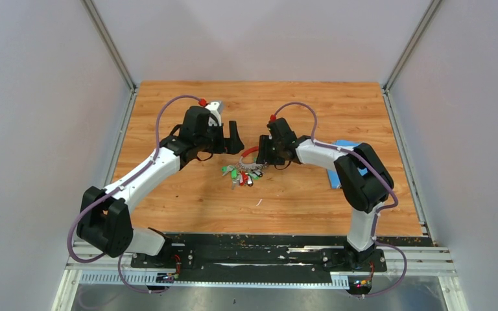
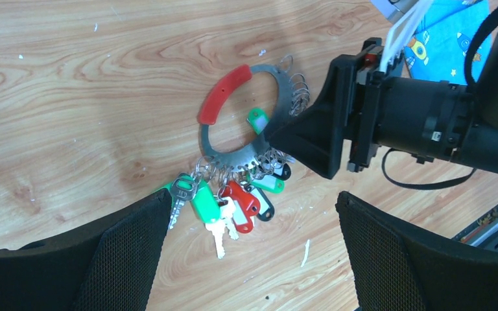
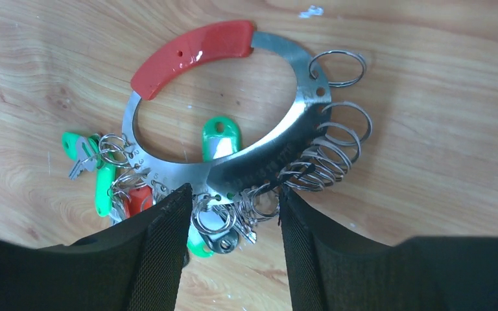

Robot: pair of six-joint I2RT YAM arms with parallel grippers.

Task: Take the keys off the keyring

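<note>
The keyring (image 3: 301, 116) is a flat silvery hoop with a red curved section (image 3: 191, 53), lying on the wooden table (image 1: 188, 194). Several small split rings hang from its edge. The keys (image 2: 224, 204), silver with green, red and black tags, fan out from its lower band. My right gripper (image 3: 233, 194) is open, its fingers (image 3: 162, 240) straddling the lower band, with small rings and a tag between them. My left gripper (image 2: 253, 201) is wide open high above the table. From above, the keyring (image 1: 251, 154) lies between both grippers.
A blue patterned cloth (image 1: 345, 148) lies at the right, partly under the right arm (image 1: 356, 172). A small white scrap (image 1: 258, 202) sits on the wood in front of the keys. Metal rails edge the table on both sides.
</note>
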